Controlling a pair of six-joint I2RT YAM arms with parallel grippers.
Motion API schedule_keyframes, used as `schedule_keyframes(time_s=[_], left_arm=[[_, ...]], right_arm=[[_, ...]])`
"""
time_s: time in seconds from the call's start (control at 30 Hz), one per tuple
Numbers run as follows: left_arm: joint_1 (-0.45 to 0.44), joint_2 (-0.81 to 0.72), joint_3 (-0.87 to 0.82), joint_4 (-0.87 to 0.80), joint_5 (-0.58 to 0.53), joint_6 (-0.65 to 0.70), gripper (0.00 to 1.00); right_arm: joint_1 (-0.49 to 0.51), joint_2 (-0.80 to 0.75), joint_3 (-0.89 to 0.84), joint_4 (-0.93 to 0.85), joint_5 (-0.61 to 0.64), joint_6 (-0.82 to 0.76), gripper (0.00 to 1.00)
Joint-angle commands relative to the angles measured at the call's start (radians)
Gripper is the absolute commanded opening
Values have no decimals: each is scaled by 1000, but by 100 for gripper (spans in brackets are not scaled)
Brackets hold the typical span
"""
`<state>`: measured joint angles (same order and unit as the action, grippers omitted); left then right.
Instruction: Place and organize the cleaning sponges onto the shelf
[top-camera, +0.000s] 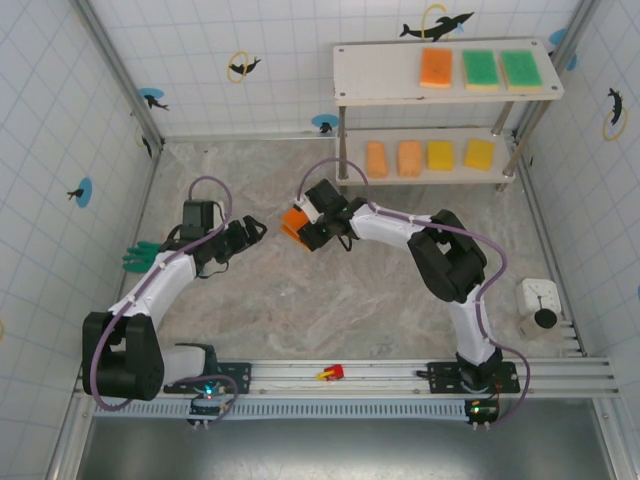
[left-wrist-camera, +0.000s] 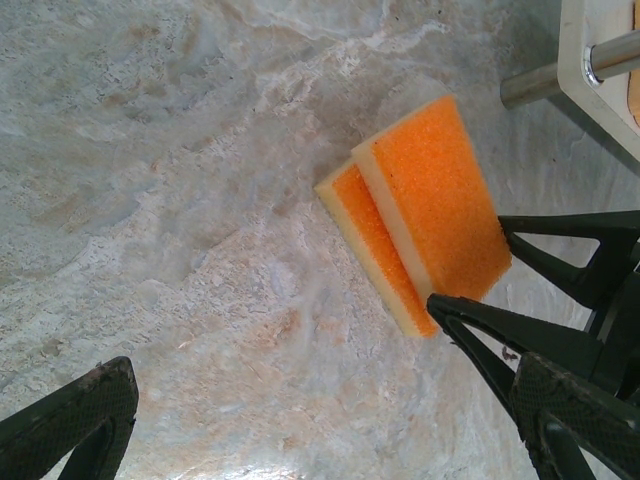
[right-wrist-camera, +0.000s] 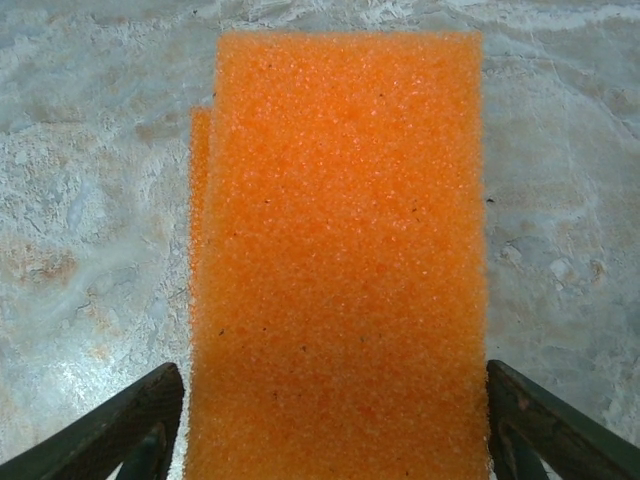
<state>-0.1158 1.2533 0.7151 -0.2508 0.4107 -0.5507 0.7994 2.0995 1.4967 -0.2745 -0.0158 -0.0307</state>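
- Top external view: shelf (top-camera: 390, 86) holds seven sponges (top-camera: 436, 67), three above, four below.
- Two orange sponges (top-camera: 293, 221) lie stacked on the table (top-camera: 300, 320), between the right gripper (right-wrist-camera: 332, 375) fingers; grip unclear.
- Left gripper (top-camera: 256, 232) gapes, empty.

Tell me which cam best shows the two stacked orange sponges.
Left wrist: both show, the top sponge lying offset over the lower sponge. Right wrist sees the top sponge's face, with a sliver of the lower one at its left. Top external gives a small orange patch, part-covered by the right pincer.
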Motion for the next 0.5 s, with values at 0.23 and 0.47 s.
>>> schedule_keyframes(time_s=[0.23, 0.47], left_arm=[[7, 6, -2, 25, 5, -12, 97], [7, 4, -6, 27, 5, -12, 97]], right_arm=[[8, 24, 46, -14, 8, -7, 68], [8, 19, 55, -30, 7, -6, 60]])
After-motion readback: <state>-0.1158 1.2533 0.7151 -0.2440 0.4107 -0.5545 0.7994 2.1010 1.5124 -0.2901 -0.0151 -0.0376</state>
